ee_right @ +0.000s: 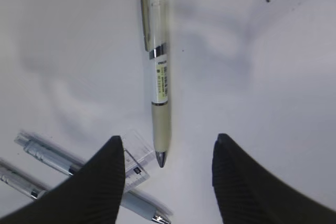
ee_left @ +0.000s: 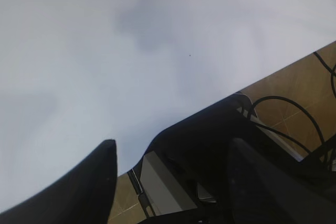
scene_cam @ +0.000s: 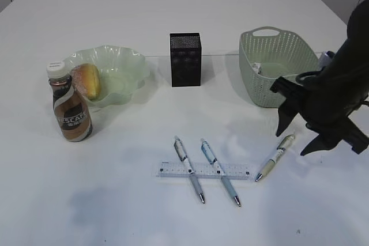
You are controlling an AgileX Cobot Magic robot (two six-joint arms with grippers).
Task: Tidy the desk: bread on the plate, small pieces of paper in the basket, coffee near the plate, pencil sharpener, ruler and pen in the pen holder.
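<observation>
Right gripper [ee_right: 165, 174] hangs wide open w/ nothing in it, just above the cream pen [ee_right: 157, 72]. Pen lies flat right of the ruler [scene_cam: 204, 170], tip pointing at ruler's end, long way slanting toward the basket [scene_cam: 274, 64].

Three pens lie on the worktop [scene_cam: 173, 4]: a pale blue pen [scene_cam: 189, 169], a second blue pen [scene_cam: 220, 172] and a cream pen [scene_cam: 275, 157]. There is one clear ruler [scene_cam: 204, 170], one black pen holder [scene_cam: 185, 59] and one green basket [scene_cam: 275, 64]. There is also one green plate [scene_cam: 118, 73], one bread roll [scene_cam: 86, 80] and one coffee bottle [scene_cam: 70, 105].
</observation>
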